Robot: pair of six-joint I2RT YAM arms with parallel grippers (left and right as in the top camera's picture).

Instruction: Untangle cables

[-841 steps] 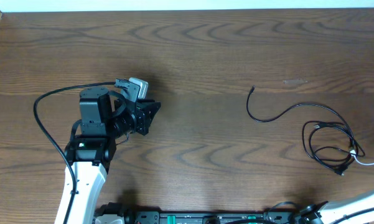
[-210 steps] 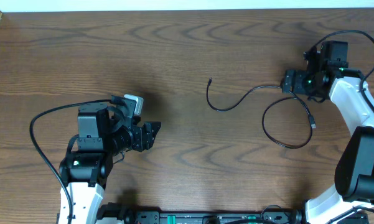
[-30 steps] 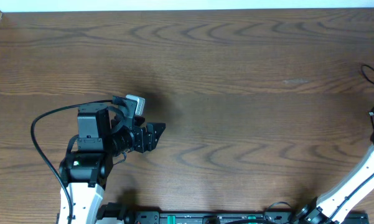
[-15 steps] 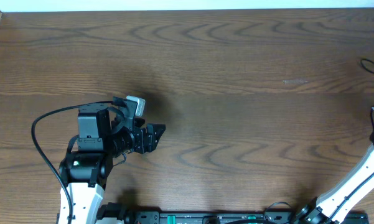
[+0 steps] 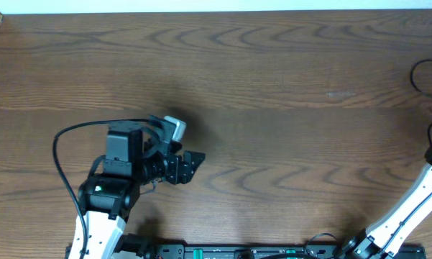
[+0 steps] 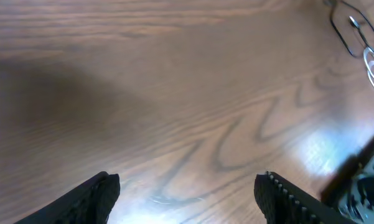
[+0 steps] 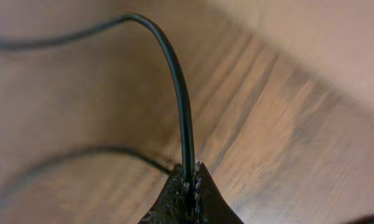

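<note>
My left pincer (image 6: pixel 188 182) hangs wide open and empty over the counter (image 5: pixel 273 86), toward its left front in the overhead view. My right pincer (image 7: pixel 190 186) is clamped tight on a black cable (image 7: pixel 179 93), which rises from between the fingertips and arcs away to the left. The right arm (image 5: pixel 417 208) runs off the overhead view's right edge. More cables (image 6: pixel 356 25), thin black and white loops, show at the counter's far right, well apart from the left pincer.
</note>
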